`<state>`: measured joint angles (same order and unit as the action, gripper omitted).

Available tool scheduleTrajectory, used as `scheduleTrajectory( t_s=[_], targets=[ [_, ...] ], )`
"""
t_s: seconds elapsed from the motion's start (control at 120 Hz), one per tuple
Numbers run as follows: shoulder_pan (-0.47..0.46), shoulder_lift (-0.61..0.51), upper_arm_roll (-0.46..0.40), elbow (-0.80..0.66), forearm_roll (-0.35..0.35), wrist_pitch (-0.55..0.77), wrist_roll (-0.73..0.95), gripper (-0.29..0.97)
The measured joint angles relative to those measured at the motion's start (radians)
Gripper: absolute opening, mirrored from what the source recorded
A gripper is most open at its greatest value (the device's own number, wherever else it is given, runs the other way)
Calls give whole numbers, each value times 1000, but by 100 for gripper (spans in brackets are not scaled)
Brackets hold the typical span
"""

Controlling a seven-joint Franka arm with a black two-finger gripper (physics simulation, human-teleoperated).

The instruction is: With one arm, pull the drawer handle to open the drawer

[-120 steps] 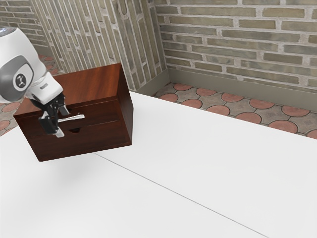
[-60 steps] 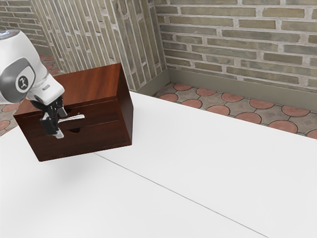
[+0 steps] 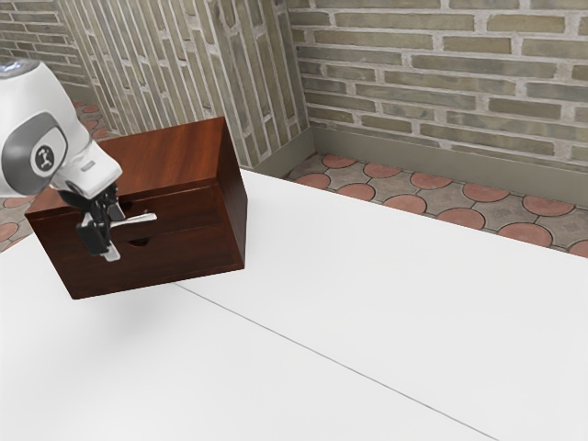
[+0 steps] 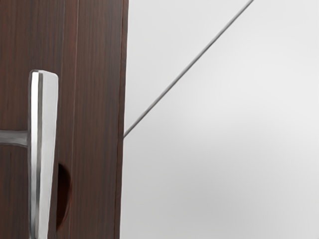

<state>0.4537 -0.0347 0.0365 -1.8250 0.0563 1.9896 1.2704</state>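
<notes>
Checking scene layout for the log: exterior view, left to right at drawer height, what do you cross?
Robot arm → gripper → drawer handle → cabinet's side wall → white table.

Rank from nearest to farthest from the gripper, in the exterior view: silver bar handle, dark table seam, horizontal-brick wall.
1. Silver bar handle: right at the black gripper.
2. Thin dark table seam: toward the view's lower right.
3. Horizontal-brick wall: far background, right.

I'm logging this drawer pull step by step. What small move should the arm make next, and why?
Probably a short pull straight out from the cabinet: the gripper sits at the handle, and the drawer front looks flush, not opened.
</notes>
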Motion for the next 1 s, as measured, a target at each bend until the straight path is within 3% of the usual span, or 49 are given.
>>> scheduleTrajectory(
  t_s=[1.0],
  targets=[
    [12, -174, -3, -203, -1, 43, -17, 66]
  ],
)
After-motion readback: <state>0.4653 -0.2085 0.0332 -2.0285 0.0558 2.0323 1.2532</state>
